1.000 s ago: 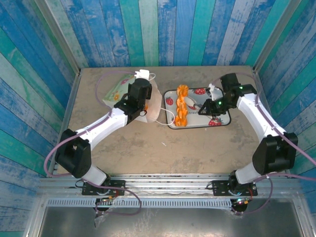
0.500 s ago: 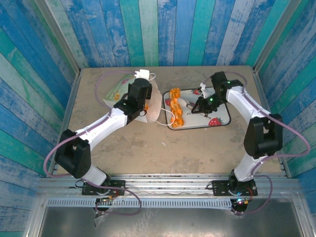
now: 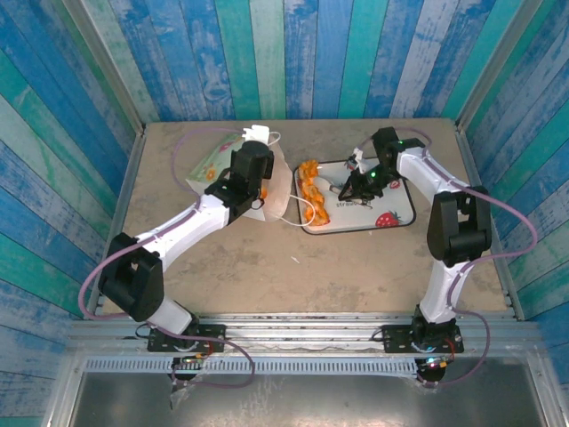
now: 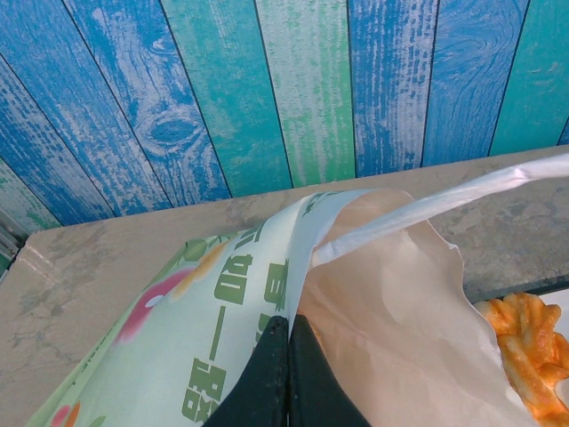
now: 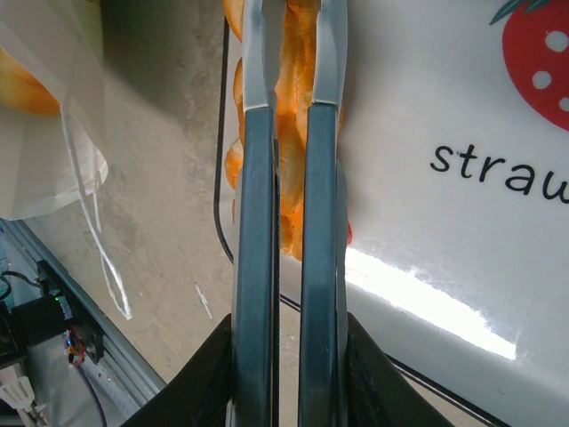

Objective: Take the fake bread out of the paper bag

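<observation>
Bread [image 3: 309, 189] lies on the tray's [image 3: 402, 201] edge under my right gripper [image 5: 295, 36], while my left gripper [image 4: 286, 325] pinches the paper bag [image 4: 204, 311] steady.

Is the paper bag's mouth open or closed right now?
Open: the left tool pinches the paper bag by its edge, and its tan inside shows.
</observation>
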Available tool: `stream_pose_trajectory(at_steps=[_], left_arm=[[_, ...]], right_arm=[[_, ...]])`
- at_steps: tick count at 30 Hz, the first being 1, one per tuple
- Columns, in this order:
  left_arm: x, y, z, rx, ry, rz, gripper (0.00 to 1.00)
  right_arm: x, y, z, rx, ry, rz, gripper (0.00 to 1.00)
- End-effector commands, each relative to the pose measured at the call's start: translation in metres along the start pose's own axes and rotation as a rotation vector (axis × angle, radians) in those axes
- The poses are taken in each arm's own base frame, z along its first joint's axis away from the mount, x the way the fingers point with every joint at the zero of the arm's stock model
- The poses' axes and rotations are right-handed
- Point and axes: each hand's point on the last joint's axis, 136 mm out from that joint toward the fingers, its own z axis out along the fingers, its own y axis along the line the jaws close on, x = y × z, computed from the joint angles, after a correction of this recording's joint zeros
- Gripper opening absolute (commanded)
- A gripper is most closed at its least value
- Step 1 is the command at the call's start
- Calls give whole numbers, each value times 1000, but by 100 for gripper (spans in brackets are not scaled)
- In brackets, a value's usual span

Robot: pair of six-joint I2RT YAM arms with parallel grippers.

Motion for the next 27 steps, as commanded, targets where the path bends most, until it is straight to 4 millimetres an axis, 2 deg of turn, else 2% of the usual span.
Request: stream_pose_trajectory(at_steps=[1,10,17,27], left_arm=[[-38,11,-17,0,-102,-70,0],[-38,11,-16,-4,-97,-76,0],[-40,10,-16,-3,-96,-83,0],[-42,12,-16,-10,-96,-89,0]], right_arm=[[-3,-1,-1,2,4,8,14],[9,-16,0,21,21,67,26],[3,-15,-14,-2,-26,80,40],[-4,-3,-13,-99,-48,73,39]])
